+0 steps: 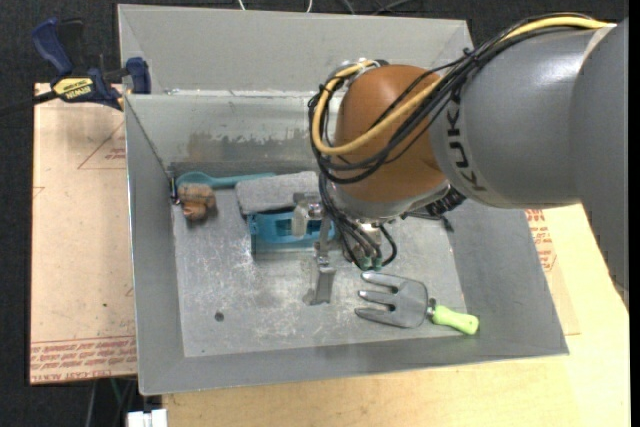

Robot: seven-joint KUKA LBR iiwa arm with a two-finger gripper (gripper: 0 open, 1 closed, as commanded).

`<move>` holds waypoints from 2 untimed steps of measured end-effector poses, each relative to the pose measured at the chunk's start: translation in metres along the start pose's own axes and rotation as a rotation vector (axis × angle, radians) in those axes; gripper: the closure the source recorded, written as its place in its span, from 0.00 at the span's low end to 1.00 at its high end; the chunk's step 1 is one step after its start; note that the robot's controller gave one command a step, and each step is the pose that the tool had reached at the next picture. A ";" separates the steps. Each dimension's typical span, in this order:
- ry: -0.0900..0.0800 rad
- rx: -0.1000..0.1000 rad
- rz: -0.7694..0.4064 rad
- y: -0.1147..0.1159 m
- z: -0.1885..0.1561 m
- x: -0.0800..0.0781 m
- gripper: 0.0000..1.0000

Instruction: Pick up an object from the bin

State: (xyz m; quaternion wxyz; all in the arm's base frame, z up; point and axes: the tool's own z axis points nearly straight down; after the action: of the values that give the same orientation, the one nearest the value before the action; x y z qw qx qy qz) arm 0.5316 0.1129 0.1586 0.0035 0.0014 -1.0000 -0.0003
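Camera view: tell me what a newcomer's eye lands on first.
The big grey arm dominates, with its orange wrist cover and yellow cables. It reaches in from the right over the middle of the bin, and its gripper is low beside a teal block. Next comes the small metal fork with a green handle, lying on the floor near the front right.

Letters "KUK", on the grey arm (pixel 540 115)
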 end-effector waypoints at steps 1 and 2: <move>-0.007 -0.001 0.003 0.000 -0.004 -0.002 0.00; -0.012 -0.002 -0.028 -0.065 0.018 -0.069 0.00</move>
State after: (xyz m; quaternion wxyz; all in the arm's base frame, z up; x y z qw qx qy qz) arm 0.6004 0.0484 0.1400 -0.0023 0.0154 -0.9999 -0.0013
